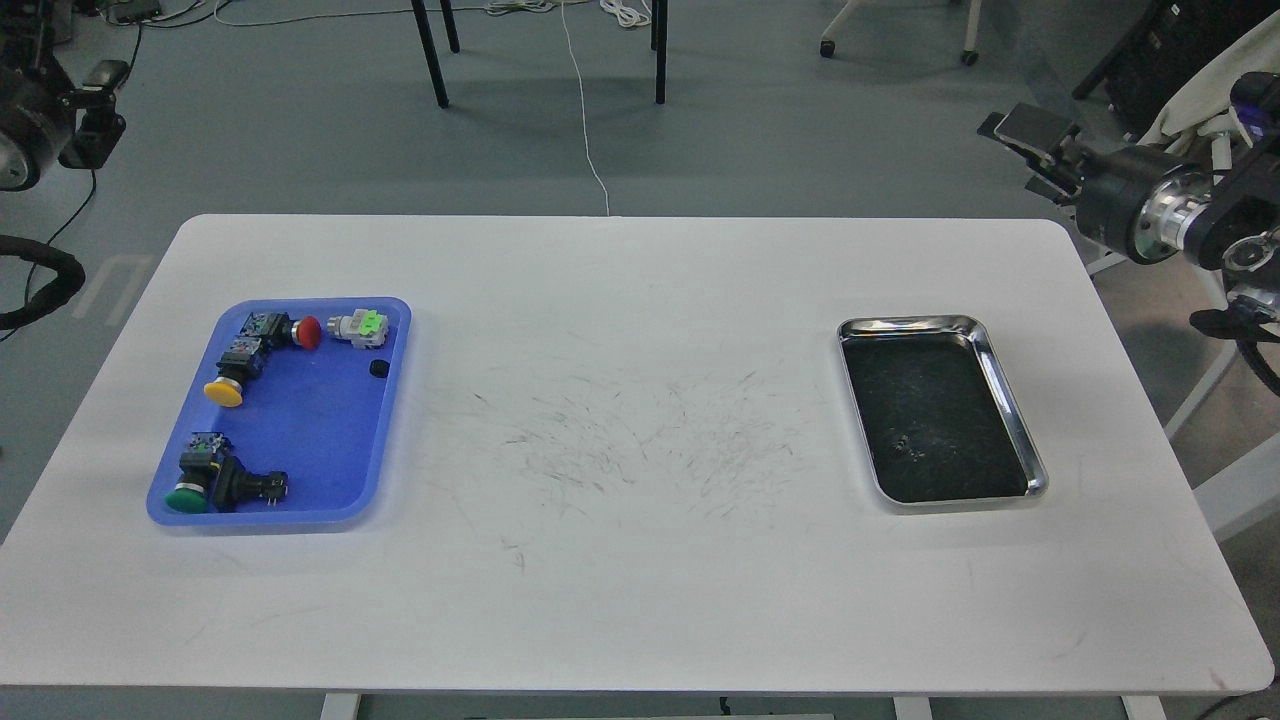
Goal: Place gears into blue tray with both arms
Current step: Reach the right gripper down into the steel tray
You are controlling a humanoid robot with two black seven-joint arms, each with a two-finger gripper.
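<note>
The blue tray [310, 440] lies on the left of the white table. One small black gear [379, 369] rests inside it near the right rim. On the right, a faint small dark speck [905, 441] sits on the steel tray's dark bottom; I cannot tell whether it is a gear. My left gripper [95, 120] hangs off the table beyond the far left corner, high above the floor. My right gripper [1035, 145] is beyond the far right corner, pointing left. Both are dark and small, but their fingers are open. Neither one holds anything I can see.
Several push-button switches with red [308, 332], yellow [223, 391] and green [186, 497] caps lie in the blue tray, plus a white and green one [362, 327]. The shiny steel tray [1012, 400] stands at the right. Chair legs and cables are on the floor behind.
</note>
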